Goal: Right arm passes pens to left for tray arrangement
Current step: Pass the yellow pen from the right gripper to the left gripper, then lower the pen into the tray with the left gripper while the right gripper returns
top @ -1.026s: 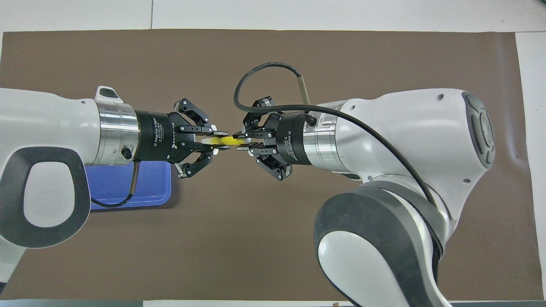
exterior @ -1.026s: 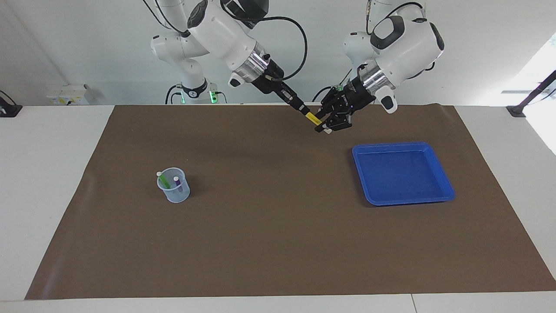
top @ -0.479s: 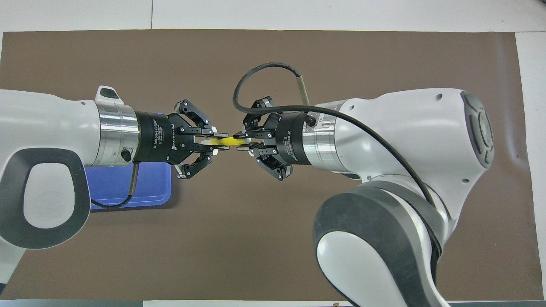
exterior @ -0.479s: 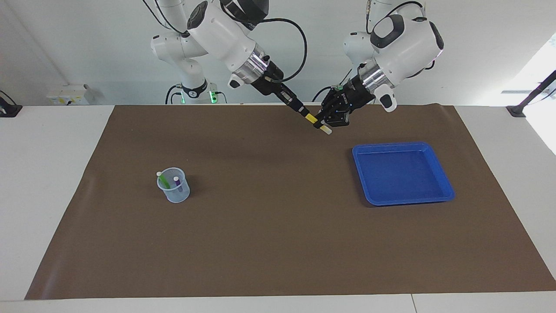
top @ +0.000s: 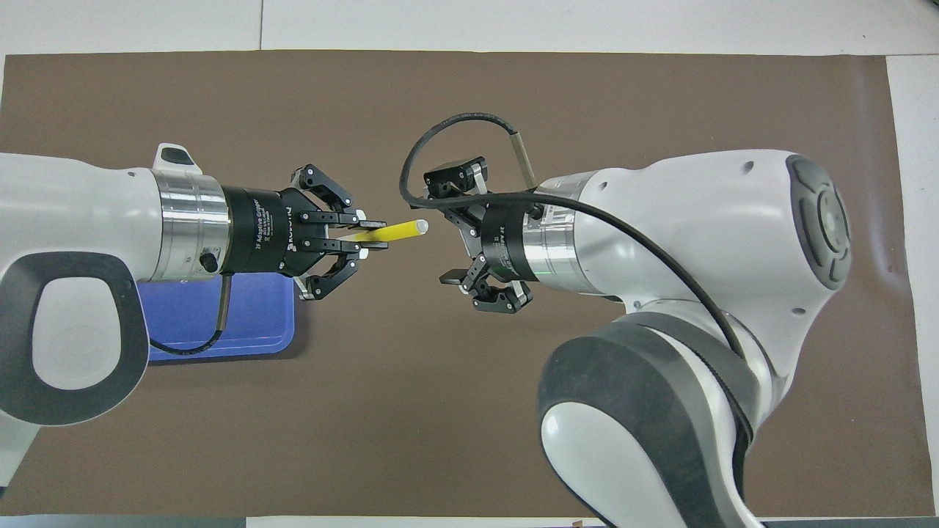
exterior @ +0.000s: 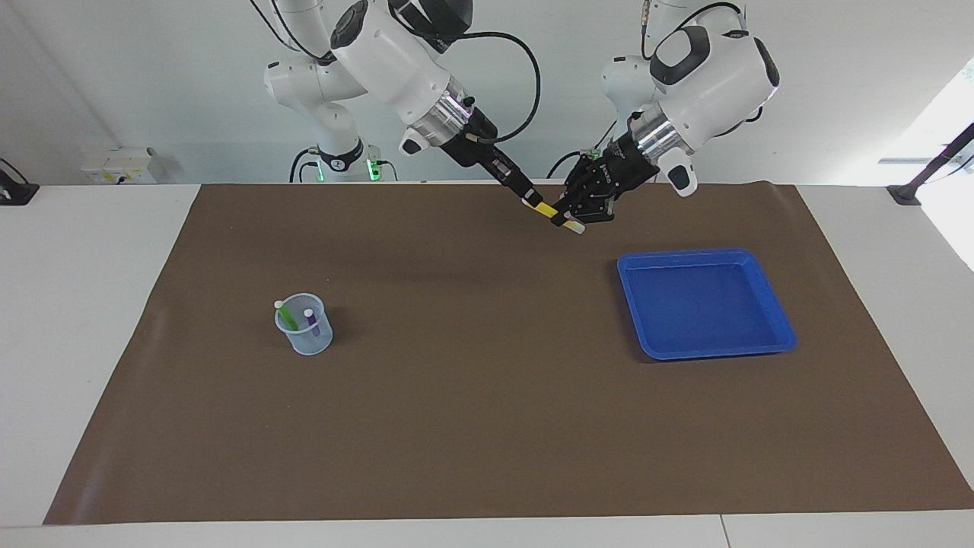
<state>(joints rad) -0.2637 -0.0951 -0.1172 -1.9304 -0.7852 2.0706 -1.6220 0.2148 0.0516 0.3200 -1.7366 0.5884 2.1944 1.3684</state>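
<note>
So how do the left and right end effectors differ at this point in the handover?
1. The left end effector is shut on the yellow pen; the right end effector is open and holds nothing.
2. The pen's free end points at the right end effector without touching it.
3. The left end effector is beside the blue tray; the right is over bare mat.
Both are up in the air, facing each other.
</note>
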